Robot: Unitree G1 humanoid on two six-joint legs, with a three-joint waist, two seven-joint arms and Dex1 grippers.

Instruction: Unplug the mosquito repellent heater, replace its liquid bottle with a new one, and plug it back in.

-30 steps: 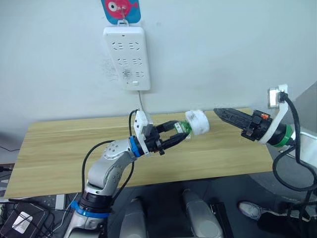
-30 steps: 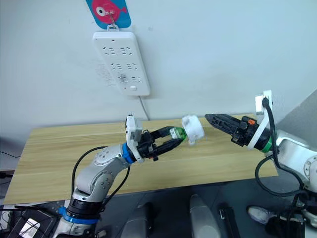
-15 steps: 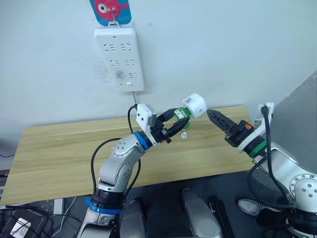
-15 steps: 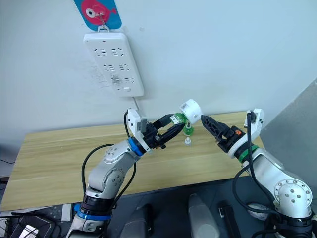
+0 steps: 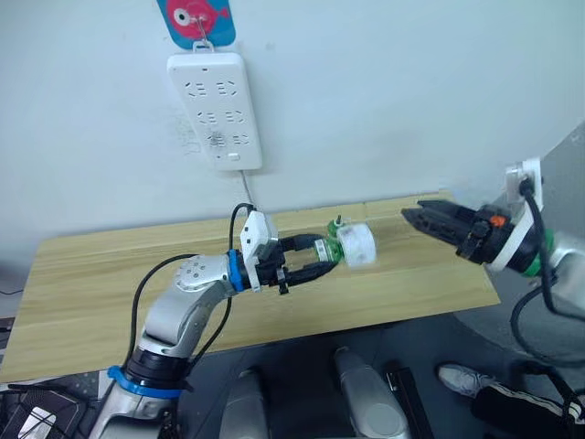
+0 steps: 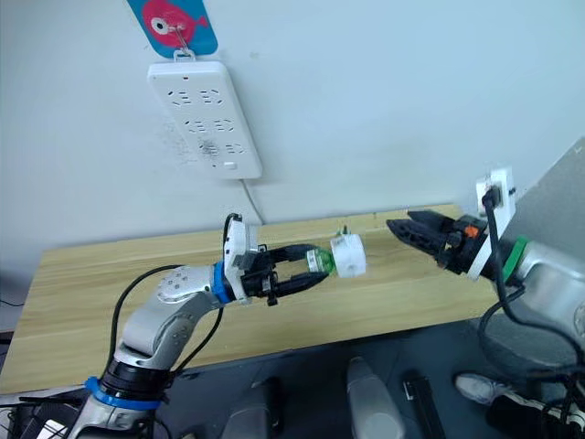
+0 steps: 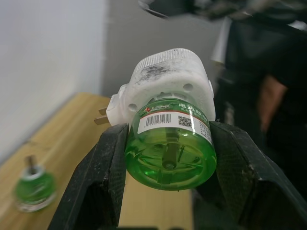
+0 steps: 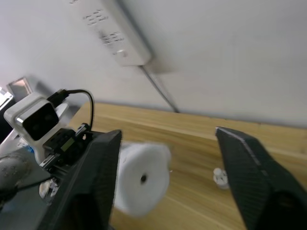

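Left wrist view shows the left gripper (image 7: pixel 168 177) clamped on a round green translucent liquid bottle (image 7: pixel 170 148), its two black fingers (image 7: pixel 98 182) pressing the bottle's opposite sides. The bottle carries a white label with a barcode and sits screwed into the small white rounded plastic mosquito repellent heater (image 7: pixel 165 81), whose two metal prongs jut from one side. In the head views the heater (image 5: pixel 356 245) is held in the air above the light wooden tabletop (image 5: pixel 91 274), roughly at the table's middle, with its white body pointing right toward the other arm.

The right gripper (image 5: pixel 413 216) hangs to the right of the heater, apart from it, over the table's right end. Its black fingers (image 8: pixel 252 172) stand spread wide in the right wrist view, nothing between them, and the heater's white end with the hole (image 8: pixel 141 179) faces that camera, blurred.

A second small green bottle with a thin wick (image 5: pixel 335 226) stands upright on the table just behind the held heater, toward the far edge. A small pale cap-like piece (image 8: pixel 219 177) lies on the wood near it.

On the white wall beyond the table hangs a long white power strip (image 5: pixel 215 110), its cord (image 5: pixel 247 192) dropping behind the table. A blue and pink fish-shaped hook (image 5: pixel 195 18) holds it up.
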